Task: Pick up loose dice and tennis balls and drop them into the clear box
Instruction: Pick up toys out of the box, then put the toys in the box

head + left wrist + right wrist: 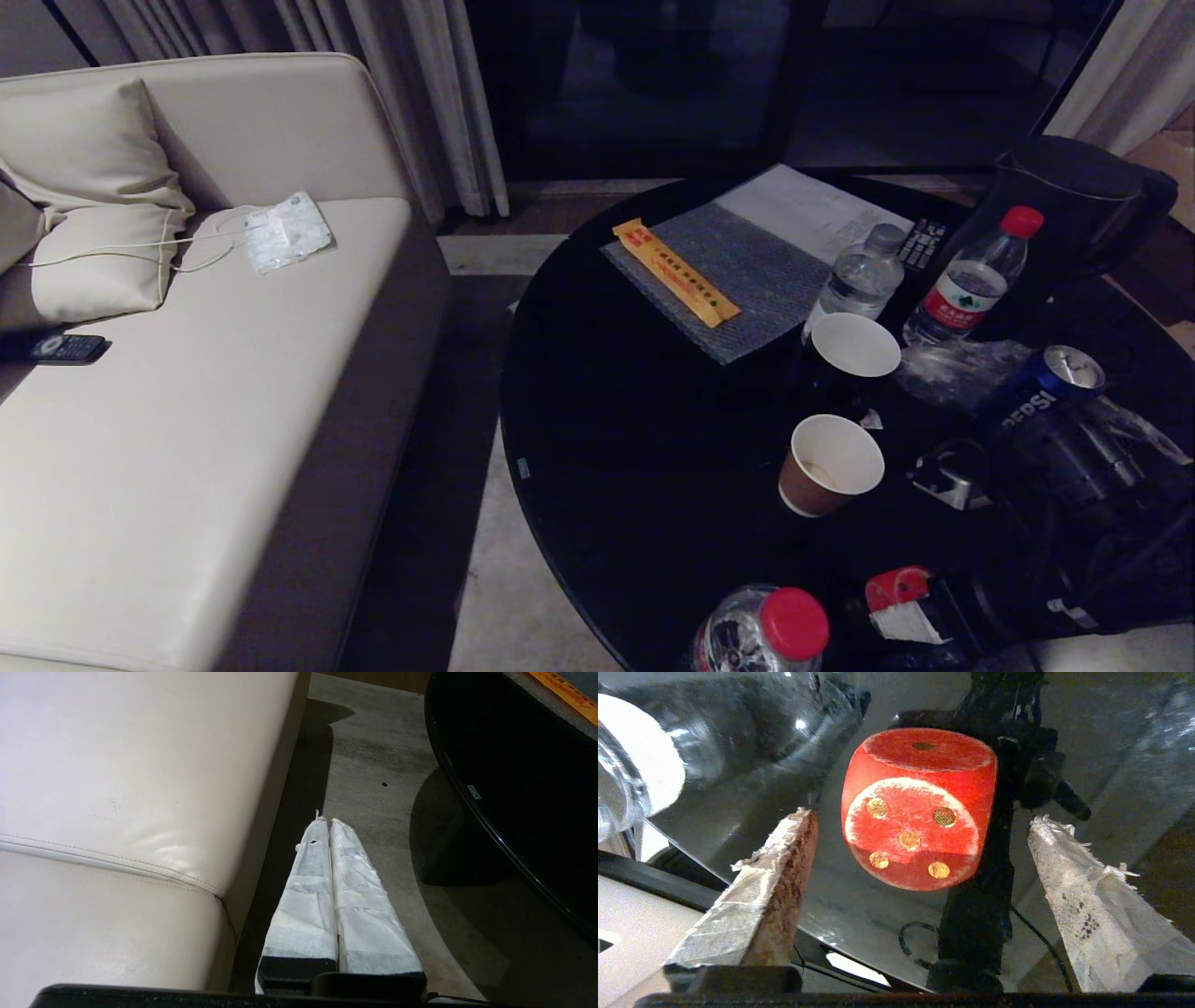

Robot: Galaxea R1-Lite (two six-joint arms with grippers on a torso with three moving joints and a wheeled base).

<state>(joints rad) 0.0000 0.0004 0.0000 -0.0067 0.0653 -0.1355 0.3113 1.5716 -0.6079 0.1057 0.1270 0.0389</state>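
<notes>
1. the round black table [635, 448] stands right of a beige sofa [187, 448], dark curtained glass beyond.
2. paper cups [831, 465], bottles [971, 280] and a pepsi can [1046, 387] crowd its right side.
3. the right gripper [920, 826] gapes wide around the red die [920, 807], not touching.
4. the left gripper [329, 826], pressed closed, hangs over the floor [373, 765] between sofa and table.

Front left of bench [635, 429] bare, open for reach. Right half crowded: paper cups [831, 464], water bottles [971, 280], Pepsi can [1046, 387], kettle [1074, 201] close together, narrow gaps only. Red-capped bottle [766, 630] blocks near edge. Floor strip [373, 788] between sofa [140, 788] and bench open. Red die [920, 807] between spread jaws of right gripper [922, 816], gap either side; clear bottle [738, 732] close beside.
</notes>
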